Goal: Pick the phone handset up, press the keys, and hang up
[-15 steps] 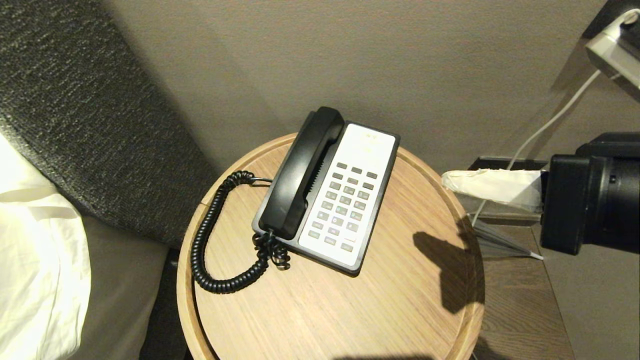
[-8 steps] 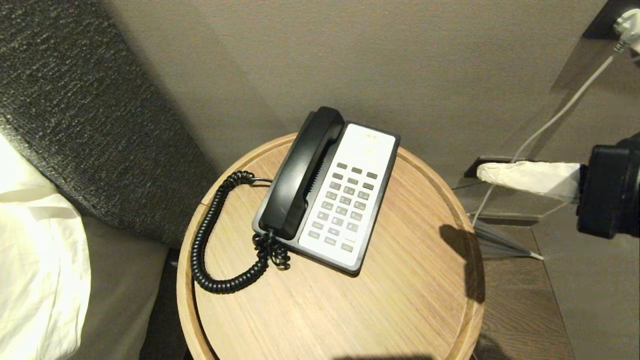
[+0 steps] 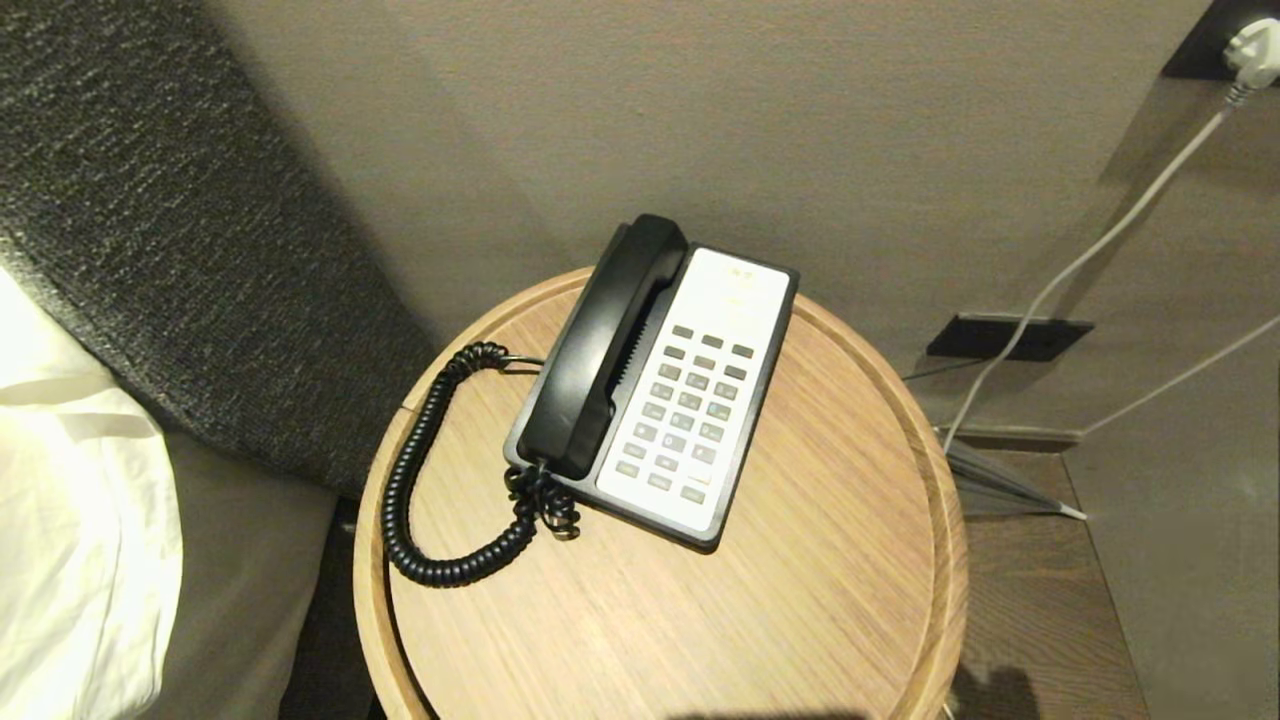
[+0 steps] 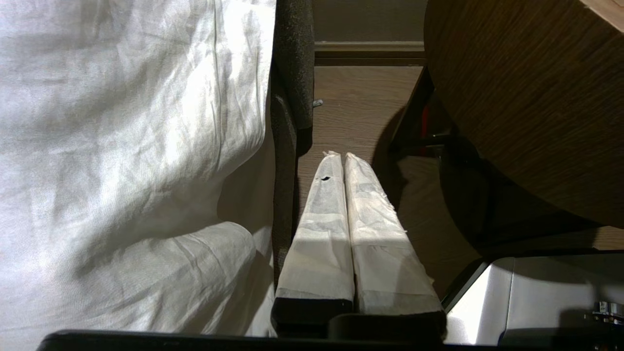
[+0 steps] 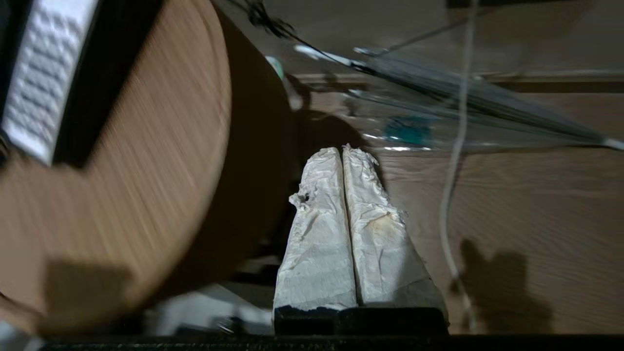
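The left hand [image 4: 345, 157] hangs low between the white bedding [image 4: 122, 146] and the round counter [image 3: 850, 600], its taped fingers pressed together on nothing. The phone handset [image 3: 600, 350] lies seated in its cradle on the left side of the phone base [image 3: 745, 420], its coiled cord [image 3: 420, 480] looping across the counter towards the bed. The right hand [image 5: 342, 152] is low beside the counter's right edge, above the wooden floor [image 5: 536, 204], fingers likewise pressed together and empty. With the handset cradled, the job looks about finished, so each hand is best kept low and clear. The white cable [image 5: 451, 170] and the clear folded umbrella close by the right hand could snag it
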Controlling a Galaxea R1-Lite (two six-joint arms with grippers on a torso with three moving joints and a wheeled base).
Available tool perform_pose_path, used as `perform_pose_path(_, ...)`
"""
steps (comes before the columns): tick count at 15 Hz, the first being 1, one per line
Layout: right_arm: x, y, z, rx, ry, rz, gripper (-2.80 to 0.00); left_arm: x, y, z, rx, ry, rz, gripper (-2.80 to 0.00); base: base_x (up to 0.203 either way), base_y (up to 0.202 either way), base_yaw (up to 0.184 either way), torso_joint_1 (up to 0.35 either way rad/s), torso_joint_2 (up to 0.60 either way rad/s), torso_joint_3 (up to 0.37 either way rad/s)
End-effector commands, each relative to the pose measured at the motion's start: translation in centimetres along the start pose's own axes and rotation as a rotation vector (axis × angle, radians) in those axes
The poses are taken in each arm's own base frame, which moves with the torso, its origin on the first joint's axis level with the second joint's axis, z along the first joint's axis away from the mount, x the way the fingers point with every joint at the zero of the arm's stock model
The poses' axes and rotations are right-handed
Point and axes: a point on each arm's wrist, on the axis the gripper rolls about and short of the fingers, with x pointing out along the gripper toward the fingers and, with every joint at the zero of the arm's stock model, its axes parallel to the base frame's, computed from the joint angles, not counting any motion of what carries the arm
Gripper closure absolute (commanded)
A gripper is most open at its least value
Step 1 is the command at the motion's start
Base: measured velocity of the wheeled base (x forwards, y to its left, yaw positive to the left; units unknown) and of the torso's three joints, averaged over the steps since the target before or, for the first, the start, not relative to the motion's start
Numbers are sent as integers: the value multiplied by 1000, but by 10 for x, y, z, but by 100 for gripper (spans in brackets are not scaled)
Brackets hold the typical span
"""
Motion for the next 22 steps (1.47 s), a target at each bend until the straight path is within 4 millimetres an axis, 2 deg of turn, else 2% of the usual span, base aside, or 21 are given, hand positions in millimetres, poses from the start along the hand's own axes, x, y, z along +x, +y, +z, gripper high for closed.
perform_pose_path(1,-43,-5,-65,-67,-164,-40,0,0,0,0,0,2,0,0,0,0,0,0,0,0)
perform_pose_path(3,-36,-14,-114,-101,-147,-61,0,0,0,0,0,2,0,0,0,0,0,0,0,0)
perform_pose_path(4,-30,-18,-129,-99,-161,-106,0,0,0,0,0,2,1,0,0,0,0,0,0,0)
perform_pose_path(5,-27,-20,-134,-94,-198,-154,0,0,0,0,0,1,0,0,0,0,0,0,0,0)
perform_pose_path(9,-30,-22,-145,-133,-74,-227,0,0,0,0,0,2,0,0,0,0,0,0,0,0)
perform_pose_path(11,-31,-22,-141,-161,-145,-227,0,0,0,0,0,2,0,0,0,0,0,0,0,0)
perform_pose_path(22,-31,-22,-141,-160,-147,-228,0,0,0,0,0,2,1,0,0,0,0,0,0,0)
